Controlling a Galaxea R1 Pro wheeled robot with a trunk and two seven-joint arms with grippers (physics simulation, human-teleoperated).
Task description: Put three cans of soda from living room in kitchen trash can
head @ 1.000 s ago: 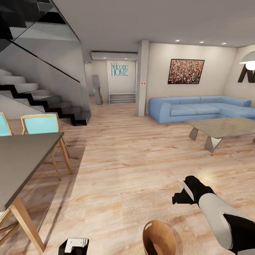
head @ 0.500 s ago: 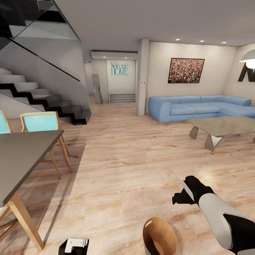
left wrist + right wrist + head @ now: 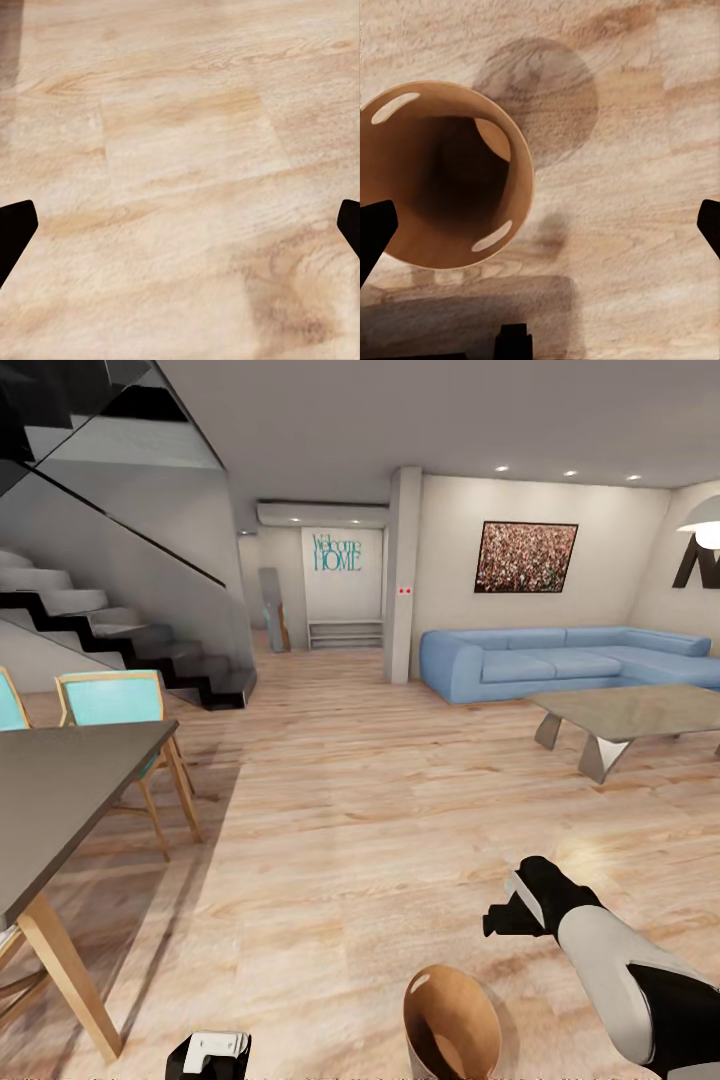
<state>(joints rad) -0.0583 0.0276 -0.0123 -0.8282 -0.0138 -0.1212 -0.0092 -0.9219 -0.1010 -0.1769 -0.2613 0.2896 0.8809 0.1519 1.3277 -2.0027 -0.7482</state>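
Wood-plank floor point(image 3: 380, 810) stretches before us toward the light-blue sofa point(image 3: 560, 665) and coffee table point(image 3: 625, 720). The tash can point(image 3: 450, 1025) stands just beside our right gripper point(image 3: 505, 920); both grippers' fingers are spread apart, empty.

Right hand point(image 3: 497, 918) forward and low, both hands' fingers spread apart.

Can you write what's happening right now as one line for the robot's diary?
place: living room | trash can near base | sofa ahead | both grippers open, empty
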